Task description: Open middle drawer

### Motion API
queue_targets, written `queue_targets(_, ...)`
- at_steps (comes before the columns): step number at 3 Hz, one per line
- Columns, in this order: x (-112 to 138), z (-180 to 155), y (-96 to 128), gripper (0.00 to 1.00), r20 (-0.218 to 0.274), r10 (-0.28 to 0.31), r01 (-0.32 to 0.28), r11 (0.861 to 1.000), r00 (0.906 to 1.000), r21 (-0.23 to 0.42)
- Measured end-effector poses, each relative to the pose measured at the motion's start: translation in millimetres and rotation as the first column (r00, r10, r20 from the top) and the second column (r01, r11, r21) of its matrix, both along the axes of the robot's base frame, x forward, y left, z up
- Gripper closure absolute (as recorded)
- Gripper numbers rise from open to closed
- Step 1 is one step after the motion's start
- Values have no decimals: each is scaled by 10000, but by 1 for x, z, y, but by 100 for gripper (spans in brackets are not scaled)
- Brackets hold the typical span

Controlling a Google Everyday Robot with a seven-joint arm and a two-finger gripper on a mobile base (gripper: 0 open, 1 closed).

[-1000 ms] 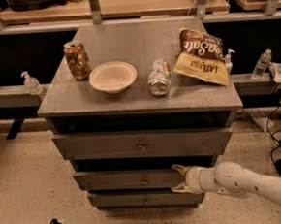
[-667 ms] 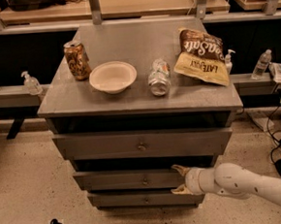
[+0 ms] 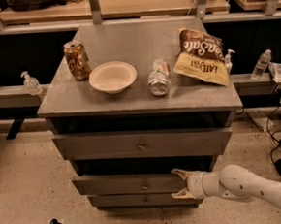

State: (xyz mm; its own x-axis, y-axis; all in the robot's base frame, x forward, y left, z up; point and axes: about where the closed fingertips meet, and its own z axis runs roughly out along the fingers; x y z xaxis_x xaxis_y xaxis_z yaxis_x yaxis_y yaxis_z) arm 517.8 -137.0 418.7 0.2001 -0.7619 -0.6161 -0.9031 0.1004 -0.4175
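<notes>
While the cabinet point(image 3: 130, 103) top carries a brown can point(image 3: 76, 59) at the left, then a white bowl point(image 3: 112, 77), a silver can point(image 3: 158, 77) lying on its side and a chip bag point(image 3: 199, 56), the task is being worked below, at the second of the three grey fronts. The middle drawer point(image 3: 122, 184) sits under the taller top drawer point(image 3: 109, 146), its small round knob point(image 3: 145, 185) at the centre. It juts only a little past the narrow front beneath it, so I judge the drawer already partly open. To the right of the knob, the gripper point(image 3: 179, 183) is at the right end of that front. Its jaws are spread, one fingertip at the panel's upper edge and one at the lower, and whether they touch it cannot be told. The white arm point(image 3: 253, 186) reaches in from the lower right. Against the earlier frames almost nothing differs: the gripper is in nearly the same place and the drawer front has moved out only slightly.
</notes>
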Motion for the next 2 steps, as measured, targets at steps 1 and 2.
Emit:
queue_targets(1,0,1,0,51,0,0,0,10000,10000,0)
queue_targets(2,0,1,0,53,0,1,-1,10000,10000,1)
